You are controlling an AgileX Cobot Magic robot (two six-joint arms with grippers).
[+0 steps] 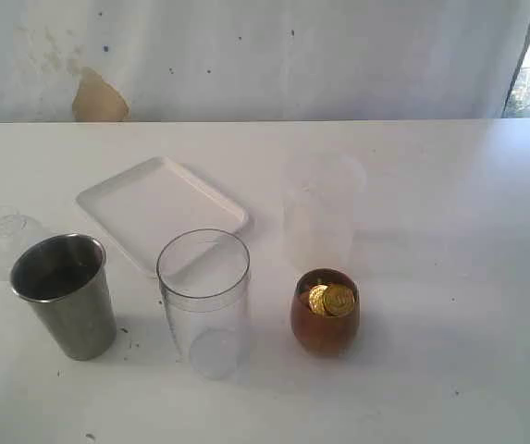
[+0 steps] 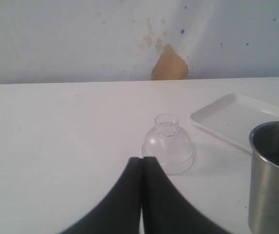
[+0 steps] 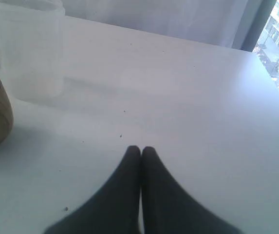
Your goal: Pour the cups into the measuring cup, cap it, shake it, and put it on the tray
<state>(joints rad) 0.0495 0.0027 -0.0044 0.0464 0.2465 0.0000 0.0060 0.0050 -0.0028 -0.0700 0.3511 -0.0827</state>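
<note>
From the exterior view, the white counter (image 1: pixel 449 185) carries a row of three vessels along its near edge. The steel tumbler (image 1: pixel 66 296) stands upright on the left, the clear measuring cup (image 1: pixel 204 301) in the middle with its mouth uncovered, and the wooden cup (image 1: pixel 326 319) on the right, holding gold coins (image 1: pixel 329 299). The tray (image 1: pixel 163 208) lies flat behind the measuring cup and the tumbler, with nothing on it. A clear domed lid (image 1: pixel 7 239) sits on the counter just behind the tumbler, and a frosted cup (image 1: pixel 323 213) stands behind the wooden cup.

In the left wrist view, the left end effector (image 2: pixel 141 161) has its dark fingers pressed together, holding nothing. The domed lid rests just beyond the tips, apart from them. The steel tumbler stands close by to one side, with the tray farther off.

In the right wrist view, the right end effector (image 3: pixel 140 150) is likewise closed and holds nothing, above bare counter. The wooden cup and the frosted cup stand well apart from it, off to one side.
</note>
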